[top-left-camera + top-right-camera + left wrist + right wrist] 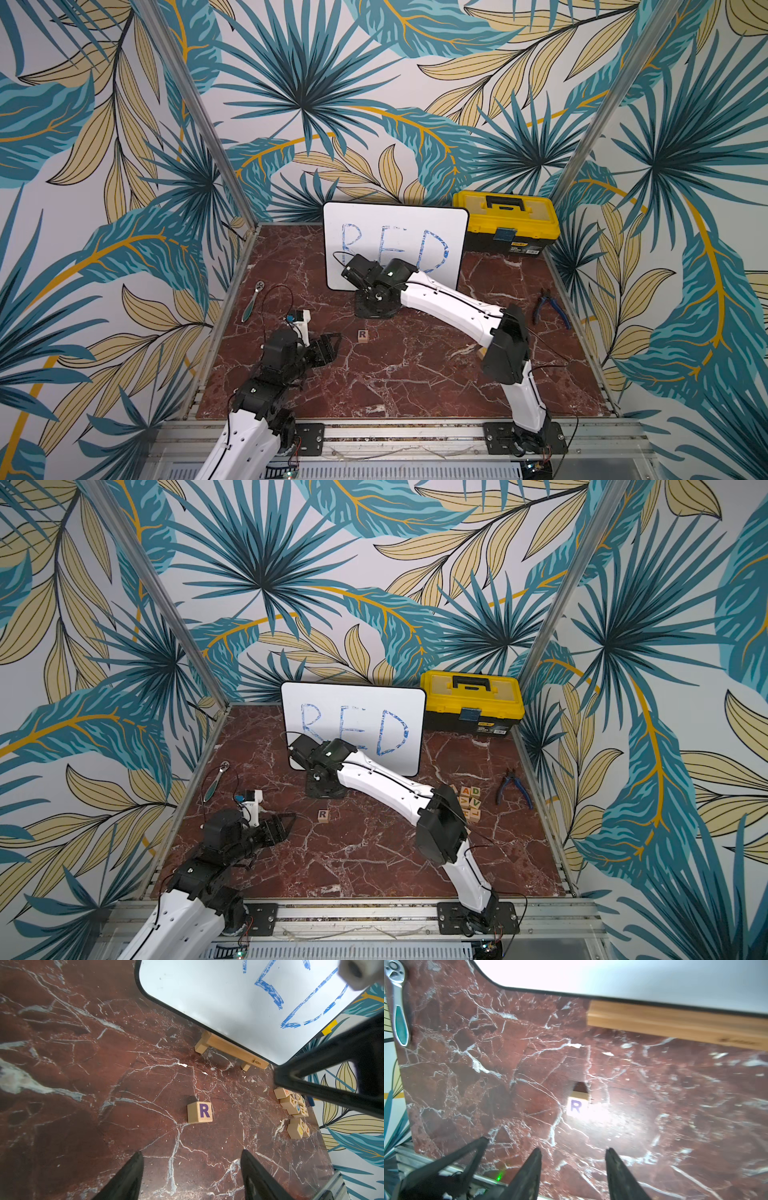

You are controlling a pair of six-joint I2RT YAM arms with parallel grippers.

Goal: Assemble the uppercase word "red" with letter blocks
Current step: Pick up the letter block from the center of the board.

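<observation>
A small pale wooden cube with a dark purple R on its top face lies flat and alone near the middle of the red-brown marble-patterned desk. The other pale wooden letter blocks are clustered well apart from it on the robot's right side of the desk, and the right arm covers part of the cluster. A green D and a green V show among them, touching their neighbours. I cannot make out an E.

The left hand hangs above the desk to the left of the R cube, with its jaws apart and empty. In the left wrist view its black fingertips flank bare desk, and the R cube lies ahead of them. The right hand is above the desk on the board side of the cube, its jaws also parted and nothing between them. The right wrist view shows the cube beyond the tips, half washed out by glare.

At the back stands a white board with blue handwritten RED on a pale wooden stand. A yellow and black toolbox sits in the back right corner. Blue-handled pliers lie near the right edge, and a silver ratchet wrench lies near the left.
</observation>
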